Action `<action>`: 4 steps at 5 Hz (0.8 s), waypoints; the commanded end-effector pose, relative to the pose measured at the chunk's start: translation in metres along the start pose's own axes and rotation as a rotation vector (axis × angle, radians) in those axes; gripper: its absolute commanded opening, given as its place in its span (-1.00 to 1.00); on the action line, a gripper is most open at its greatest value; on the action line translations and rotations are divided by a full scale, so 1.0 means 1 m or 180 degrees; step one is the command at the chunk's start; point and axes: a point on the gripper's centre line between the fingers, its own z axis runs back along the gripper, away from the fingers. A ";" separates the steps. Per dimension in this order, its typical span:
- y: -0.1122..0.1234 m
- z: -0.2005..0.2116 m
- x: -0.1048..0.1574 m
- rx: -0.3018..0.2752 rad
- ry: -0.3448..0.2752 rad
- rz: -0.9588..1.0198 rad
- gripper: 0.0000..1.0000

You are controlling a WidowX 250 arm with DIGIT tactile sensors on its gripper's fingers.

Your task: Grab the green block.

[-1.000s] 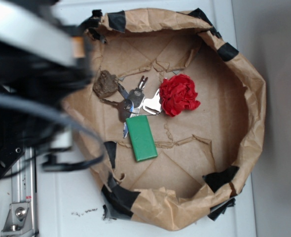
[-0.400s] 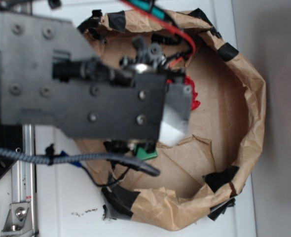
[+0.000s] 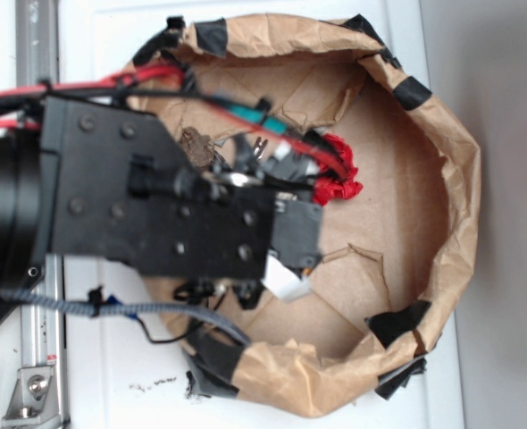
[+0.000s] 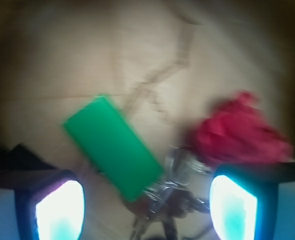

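Observation:
The green block (image 4: 115,145) lies flat on the brown paper floor, tilted, its near end resting on a bunch of keys (image 4: 175,192). My gripper (image 4: 146,212) is open above them, with its two bright fingers (image 4: 60,210) wide apart; the block's lower end and the keys sit between and just ahead of them, not touched. In the exterior view the arm (image 3: 165,206) covers the block completely, and only part of the red paper ball (image 3: 339,174) shows beside it.
The red crumpled paper ball (image 4: 240,132) lies right of the keys, close to the right finger. A brown paper bowl with black tape patches, its rim (image 3: 455,197) raised, walls in everything. A brown lump (image 3: 192,140) peeks out near the arm's top.
The arm swung in over the bowl from the left and has shifted lower and left since 0.4 s ago, now hiding the green block fully in the exterior view.

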 end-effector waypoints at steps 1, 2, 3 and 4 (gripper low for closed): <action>-0.011 -0.030 0.011 -0.0492 -0.0005 -0.0451 1.00; -0.014 -0.045 0.015 -0.0457 0.0001 -0.0593 1.00; -0.017 -0.052 0.020 -0.0231 0.0027 -0.0791 1.00; -0.016 -0.050 0.026 -0.0132 0.0034 -0.0751 1.00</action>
